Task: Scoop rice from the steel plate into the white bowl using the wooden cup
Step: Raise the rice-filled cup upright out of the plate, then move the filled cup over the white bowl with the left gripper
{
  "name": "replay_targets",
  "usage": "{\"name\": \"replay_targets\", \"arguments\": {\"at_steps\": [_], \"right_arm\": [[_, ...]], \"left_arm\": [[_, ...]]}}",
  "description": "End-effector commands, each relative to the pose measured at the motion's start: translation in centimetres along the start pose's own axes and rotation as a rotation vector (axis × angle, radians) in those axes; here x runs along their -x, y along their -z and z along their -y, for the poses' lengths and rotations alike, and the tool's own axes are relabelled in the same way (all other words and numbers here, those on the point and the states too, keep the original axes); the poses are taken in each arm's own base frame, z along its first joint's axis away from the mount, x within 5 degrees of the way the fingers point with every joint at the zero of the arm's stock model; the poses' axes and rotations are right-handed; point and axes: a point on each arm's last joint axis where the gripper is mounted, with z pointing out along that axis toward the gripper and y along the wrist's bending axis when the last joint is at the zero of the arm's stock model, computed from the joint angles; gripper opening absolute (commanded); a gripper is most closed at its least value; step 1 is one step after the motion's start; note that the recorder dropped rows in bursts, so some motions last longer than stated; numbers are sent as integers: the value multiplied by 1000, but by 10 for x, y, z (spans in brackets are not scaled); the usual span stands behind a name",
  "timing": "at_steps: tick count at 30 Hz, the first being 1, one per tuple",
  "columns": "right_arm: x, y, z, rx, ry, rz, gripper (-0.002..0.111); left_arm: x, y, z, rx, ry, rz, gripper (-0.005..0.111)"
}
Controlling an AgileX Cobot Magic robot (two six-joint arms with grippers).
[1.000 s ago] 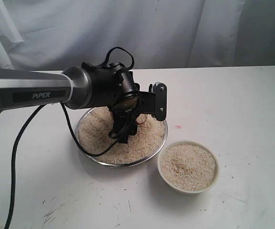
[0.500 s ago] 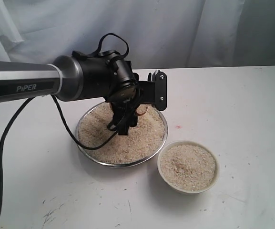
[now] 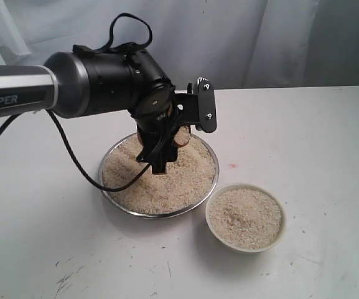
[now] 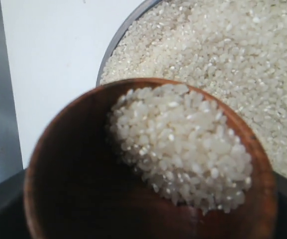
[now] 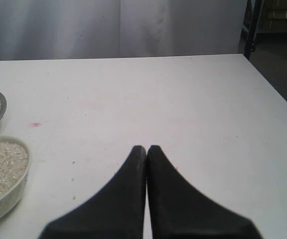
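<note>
Left claw (image 3: 170, 140) grips wooden cup (image 4: 73, 189), loaded with rice (image 4: 183, 149), held above steel plate (image 3: 114, 199). White bowl (image 3: 277, 235) on bench (image 3: 303, 137) near full; transfer and tip-out pending. Right claw (image 5: 147, 154) closed, empty.

A white surface (image 3: 316, 124), scuffed near its front edge, runs back to a pale draped curtain (image 3: 260, 37). Past its right edge lies dark floor (image 5: 282, 64); light is soft, even.
</note>
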Motion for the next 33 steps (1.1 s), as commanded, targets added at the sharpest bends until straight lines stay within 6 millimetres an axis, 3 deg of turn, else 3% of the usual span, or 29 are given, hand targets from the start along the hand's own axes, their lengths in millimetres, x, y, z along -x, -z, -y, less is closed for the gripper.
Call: {"name": "replay_targets", "arguments": {"at_steps": [1,24,33], "right_arm": [[-1,-1,0,2,-2,-1,0],[-1,-1,0,2,-2,-1,0],[-1,-1,0,2,-2,-1,0]], "left_arm": [[4,22,0,-10,-49,22,0],[49,51,45,-93,-146,78,0],[66,63,68,-90,-291,59,0]]}}
